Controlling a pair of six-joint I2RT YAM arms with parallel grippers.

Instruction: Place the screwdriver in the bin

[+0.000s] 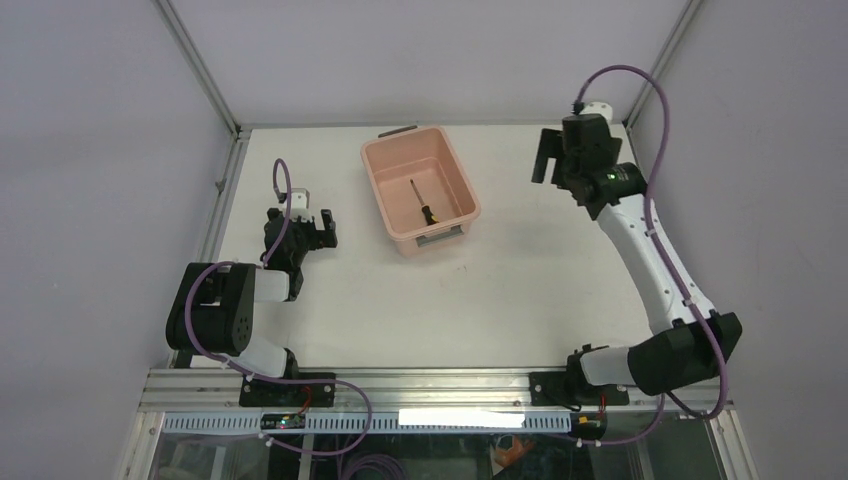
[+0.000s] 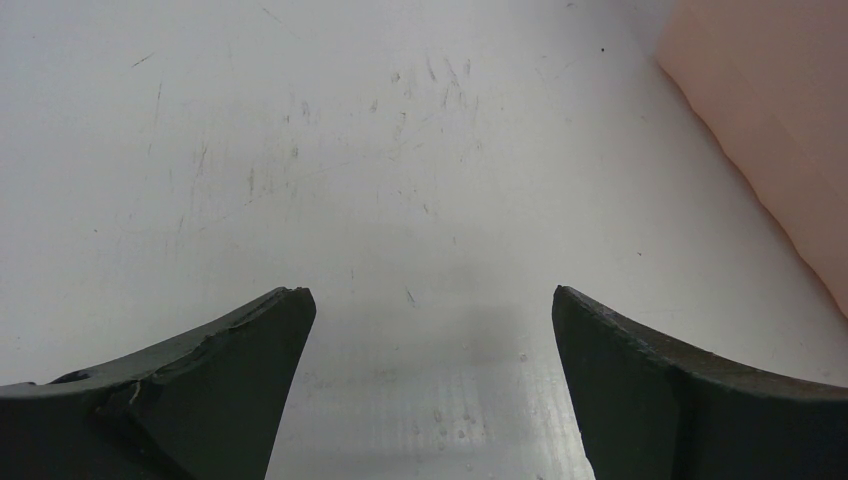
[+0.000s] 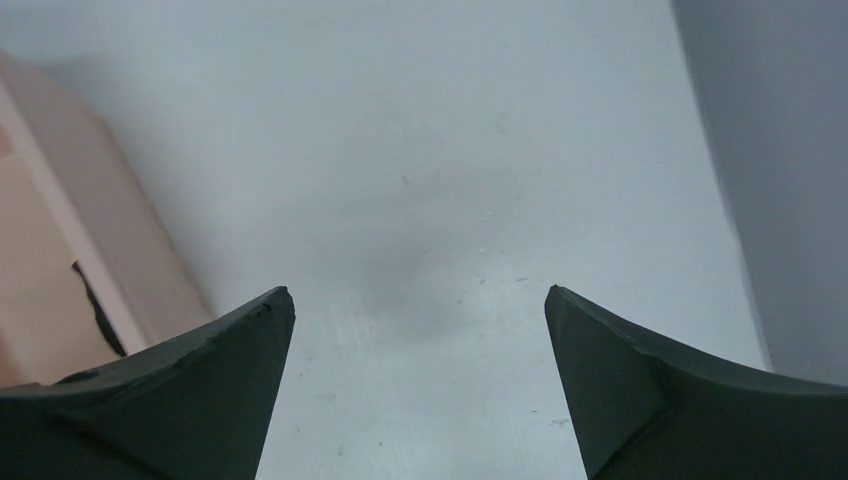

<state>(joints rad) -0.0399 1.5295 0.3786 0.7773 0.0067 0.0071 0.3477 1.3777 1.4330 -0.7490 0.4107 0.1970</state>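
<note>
The salmon-pink bin (image 1: 382, 195) stands at the back middle of the table. The small screwdriver (image 1: 423, 206) lies flat on its floor, black-and-yellow handle nearest me. My left gripper (image 1: 312, 226) is open and empty, low over the table to the left of the bin; the bin's wall (image 2: 770, 110) shows at the right of the left wrist view, past my gripper (image 2: 430, 300). My right gripper (image 1: 545, 155) is open and empty, raised to the right of the bin. In the right wrist view the gripper (image 3: 418, 298) faces bare table, with the bin (image 3: 70, 250) at the left.
The white table (image 1: 520, 290) is framed by aluminium rails, with grey walls behind and to both sides. A grey handle clip (image 1: 440, 237) sits on the bin's near end, another (image 1: 397, 131) on its far end. Purple cables loop over both arms.
</note>
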